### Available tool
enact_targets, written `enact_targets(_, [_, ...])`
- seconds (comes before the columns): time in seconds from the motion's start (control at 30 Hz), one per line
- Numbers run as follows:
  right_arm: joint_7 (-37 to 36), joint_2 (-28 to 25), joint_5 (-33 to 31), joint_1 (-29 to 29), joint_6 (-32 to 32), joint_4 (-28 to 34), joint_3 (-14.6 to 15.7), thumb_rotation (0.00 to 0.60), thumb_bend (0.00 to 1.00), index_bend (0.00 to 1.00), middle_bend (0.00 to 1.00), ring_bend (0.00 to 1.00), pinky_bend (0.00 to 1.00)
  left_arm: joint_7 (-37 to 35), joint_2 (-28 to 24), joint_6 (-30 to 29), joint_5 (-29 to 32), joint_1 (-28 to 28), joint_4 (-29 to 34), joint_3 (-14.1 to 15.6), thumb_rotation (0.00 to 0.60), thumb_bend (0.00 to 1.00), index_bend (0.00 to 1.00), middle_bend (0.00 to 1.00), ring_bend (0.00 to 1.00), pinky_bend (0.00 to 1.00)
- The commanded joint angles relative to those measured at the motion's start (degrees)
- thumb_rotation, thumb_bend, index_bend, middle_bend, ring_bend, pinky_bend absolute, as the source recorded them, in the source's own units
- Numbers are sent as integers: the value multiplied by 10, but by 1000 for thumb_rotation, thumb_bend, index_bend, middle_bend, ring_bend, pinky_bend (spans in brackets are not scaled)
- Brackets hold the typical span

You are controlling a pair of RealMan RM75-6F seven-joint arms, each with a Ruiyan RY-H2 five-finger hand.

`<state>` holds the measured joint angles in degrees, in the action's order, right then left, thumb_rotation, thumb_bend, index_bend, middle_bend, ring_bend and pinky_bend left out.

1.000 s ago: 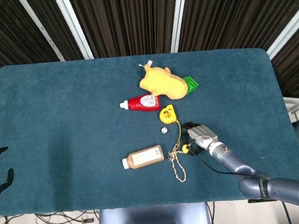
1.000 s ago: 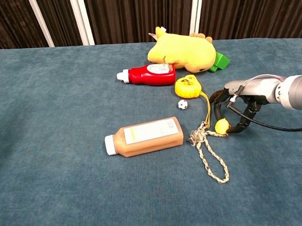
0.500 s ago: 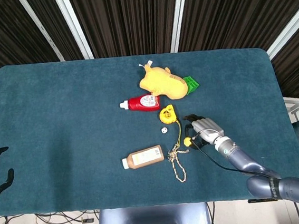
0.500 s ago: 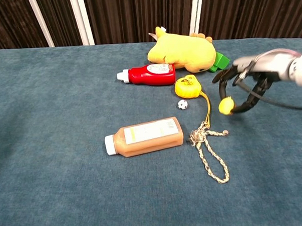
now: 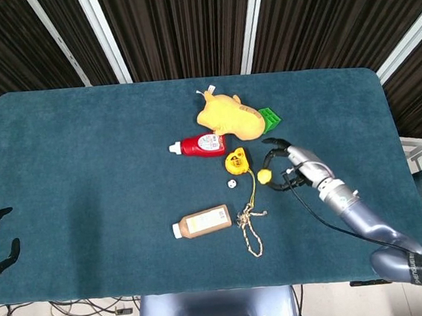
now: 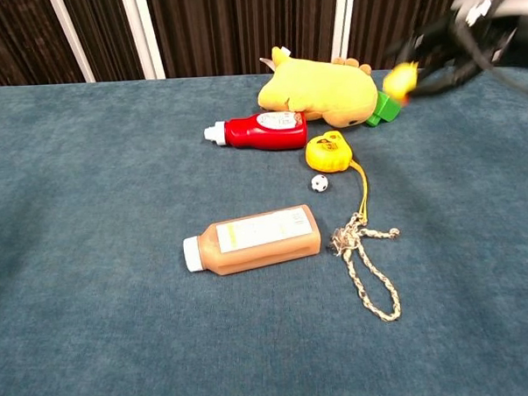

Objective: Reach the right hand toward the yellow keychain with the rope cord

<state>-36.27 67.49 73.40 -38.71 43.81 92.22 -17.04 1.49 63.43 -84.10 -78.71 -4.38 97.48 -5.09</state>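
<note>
Right hand (image 5: 295, 163) — black fingers, silver back — grey arm, black cable.

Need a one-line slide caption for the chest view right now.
Right hand, raised over the teal table, holds a small yellow ball above the yellow keychain with rope cord.

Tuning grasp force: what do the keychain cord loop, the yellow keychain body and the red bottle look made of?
Rope cord: braided fibre, tan and matte; the twisted strands show, knotted at its top.
Yellow keychain: looks like hard glossy plastic, rounded, though soft rubber is possible.
Red bottle: smooth plastic with a slight sheen, a white cap and a printed label.
</note>
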Motion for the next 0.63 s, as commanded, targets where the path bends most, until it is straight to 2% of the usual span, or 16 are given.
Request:
enact_targets(0.03, [-205,-30,85,44,97,-17,-42,600,407,600,119,84,153,0,0,0,0,0,0,0,600,428,190,0,0,0])
enact_targets(0.17, [-284,-37,96,60,149,-33,-55,600,406,603,119,84,152,1,0,1,0,0,1,0,600,429,190,0,0,0])
enact_targets(0.33, [-344,-62,124,70,177,-33,-47,600,405,603,119,84,153,1,0,1,1,0,1,0,600,429,190,0,0,0])
enact_targets(0.63, [-355,-75,145,59,177,-33,-19,600,406,603,119,84,153,2,1,0,0,0,1,0,600,429,190,0,0,0])
